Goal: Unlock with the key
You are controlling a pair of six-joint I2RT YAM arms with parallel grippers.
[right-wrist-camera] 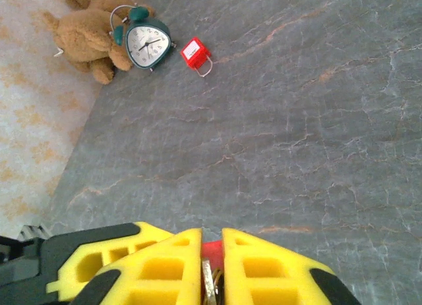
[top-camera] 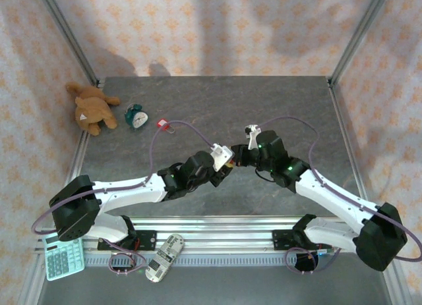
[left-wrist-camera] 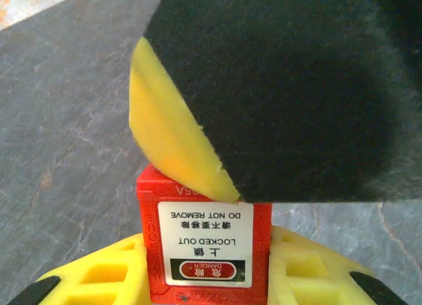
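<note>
Right gripper: at bottom centre of the right wrist view; yellow fingers nearly together, slightly open around the key
Key: thin metal blade standing in the narrow gap between those fingers; a small red part just beyond it, cannot tell what
Left gripper: at bottom of the left wrist view; closed on the padlock, one yellow finger on each side of the red body
Padlock: red, lower centre of the left wrist view; white label upside down, reading "LOCKED OUT", "DO NOT REMOVE" and a red "DANGER" bar; shackle hidden
Finger: yellow with black pad, very near the lens in the upper right of the left wrist view; touching the top of the padlock
Meeting place: both grippers tip to tip at centre of the top view, above the grey table
Second padlock: red with silver shackle, lying flat on the table, upper left of centre; well apart from both grippers
Alarm clock: green, just beside the second padlock, on its left
Teddy bear: brown, at the far left edge of the table, near the clock
Calculator; remote: at lower left of the top view, in front of the arm bases
</note>
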